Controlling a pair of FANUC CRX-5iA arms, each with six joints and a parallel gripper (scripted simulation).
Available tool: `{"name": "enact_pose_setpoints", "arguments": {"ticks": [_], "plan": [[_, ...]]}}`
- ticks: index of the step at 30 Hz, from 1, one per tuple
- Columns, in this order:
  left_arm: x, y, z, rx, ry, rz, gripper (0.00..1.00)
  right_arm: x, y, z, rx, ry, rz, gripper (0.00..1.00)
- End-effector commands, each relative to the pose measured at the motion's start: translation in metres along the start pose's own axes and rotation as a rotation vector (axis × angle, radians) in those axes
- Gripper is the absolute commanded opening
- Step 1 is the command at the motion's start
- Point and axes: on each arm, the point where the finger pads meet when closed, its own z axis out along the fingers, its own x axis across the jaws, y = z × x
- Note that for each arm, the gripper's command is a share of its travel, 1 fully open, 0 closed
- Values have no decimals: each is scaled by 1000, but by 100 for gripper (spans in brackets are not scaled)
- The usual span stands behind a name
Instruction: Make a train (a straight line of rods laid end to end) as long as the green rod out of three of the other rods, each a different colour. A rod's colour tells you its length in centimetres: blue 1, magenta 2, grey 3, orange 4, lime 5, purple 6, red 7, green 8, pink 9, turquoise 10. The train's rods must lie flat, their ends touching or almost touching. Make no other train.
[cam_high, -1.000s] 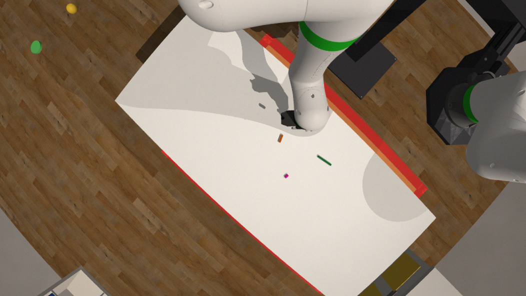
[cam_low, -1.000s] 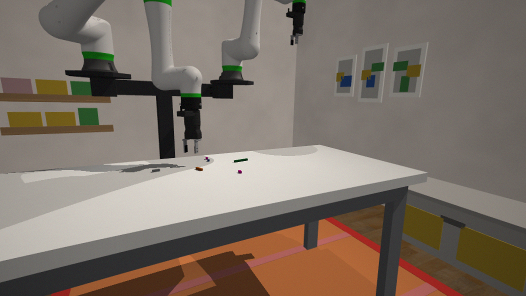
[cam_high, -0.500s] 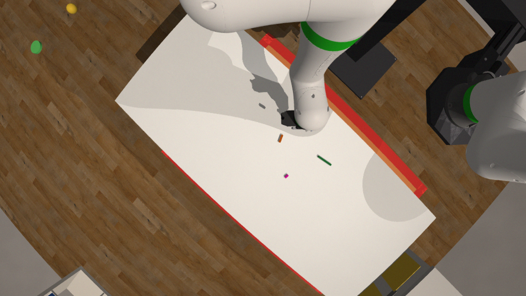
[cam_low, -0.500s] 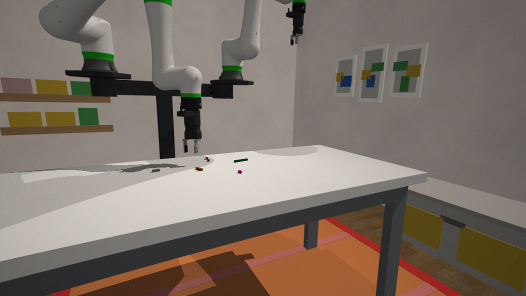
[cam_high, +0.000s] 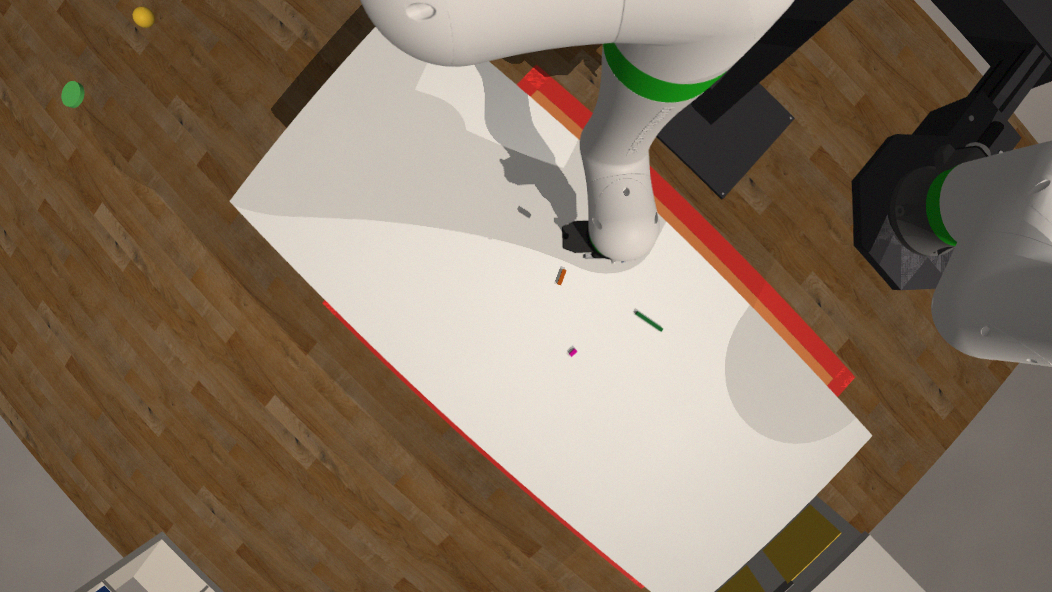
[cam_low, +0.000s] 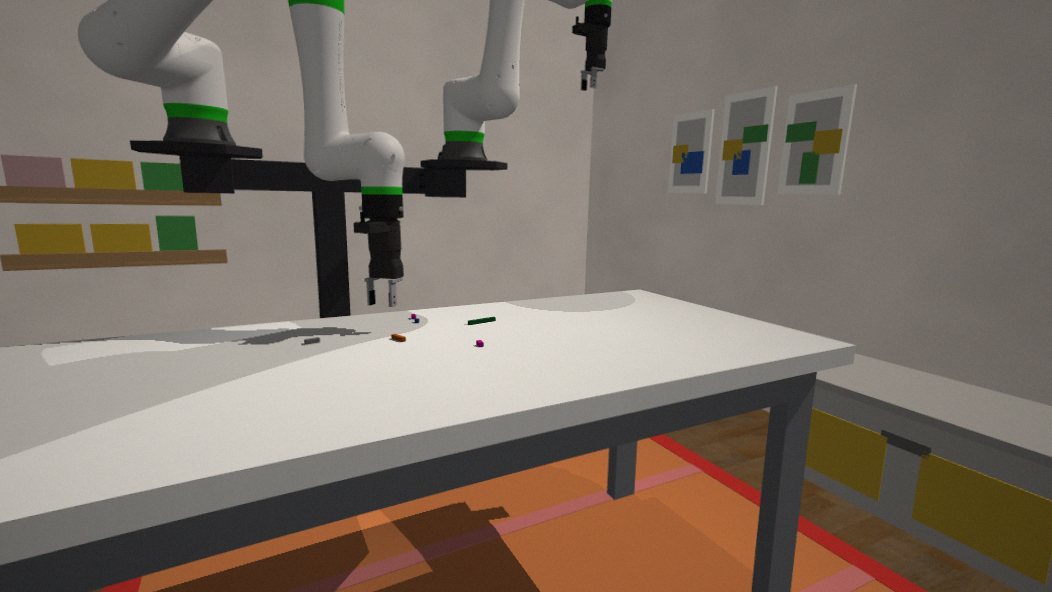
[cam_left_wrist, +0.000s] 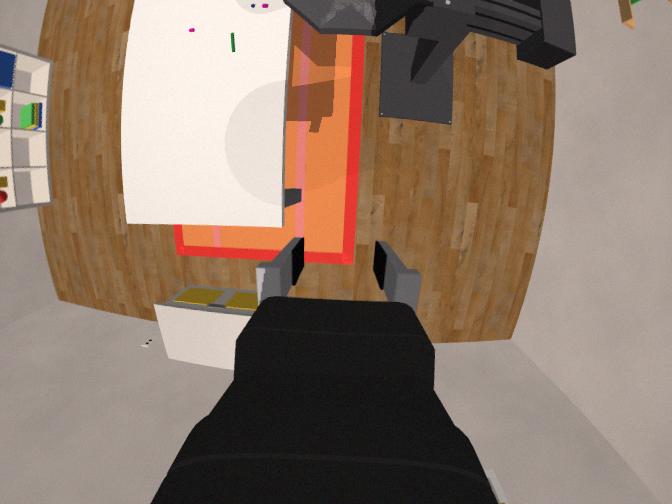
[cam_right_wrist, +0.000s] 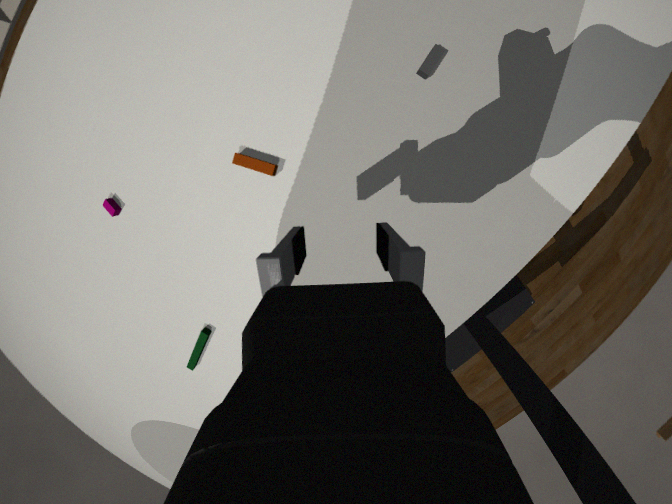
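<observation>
"Which step is this?" asked the first.

"The picking-out, most likely. The train has not been begun: the grey rod (cam_high: 523, 212) (cam_low: 311, 340) (cam_right_wrist: 432, 61) lies at the left, the orange rod (cam_high: 561, 276) (cam_low: 398, 337) (cam_right_wrist: 254, 163) in the middle, and the blue rod (cam_low: 417, 320) (cam_left_wrist: 252, 5) farther off. Three, four and one would match the green rod (cam_high: 648, 320) (cam_low: 481, 320) (cam_left_wrist: 232, 42) (cam_right_wrist: 199, 348), over to the right."

"And the pincers?"

"Both spread, nothing between the fingers. The right gripper (cam_high: 597, 256) (cam_low: 381, 300) (cam_right_wrist: 340, 239) hangs above the far side of the table (cam_high: 441, 331) (cam_low: 588, 353) (cam_left_wrist: 179, 135) (cam_right_wrist: 162, 108); the left gripper (cam_low: 588, 82) (cam_left_wrist: 339, 253) is high and well beyond its right end."

"What does the next move ask?"

"Probably a first rod for the right one — orange would make a sound anchor. The fingers should turn to straddle its long sides, then come straight down."

"Where is the trouble?"

"Blue is small, towards the far edge, with the far magenta rod (cam_low: 413, 316) (cam_left_wrist: 264, 5) just beside it — an opened finger could nudge that one."

"And room to build?"

"Plenty on the near side, though the near magenta rod (cam_high: 572, 351) (cam_low: 479, 343) (cam_left_wrist: 191, 29) (cam_right_wrist: 112, 206) should be given a wide berth. Neither magenta belongs in the line."
</observation>
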Motion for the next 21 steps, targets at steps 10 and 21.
{"name": "enact_pose_setpoints", "arguments": {"ticks": [10,21], "plan": [[0,0,-1,-2,0,0,100,-1,0,-1,1,16,0,100],[0,0,-1,-2,0,0,100,4,-7,0,1,16,-81,100]]}}
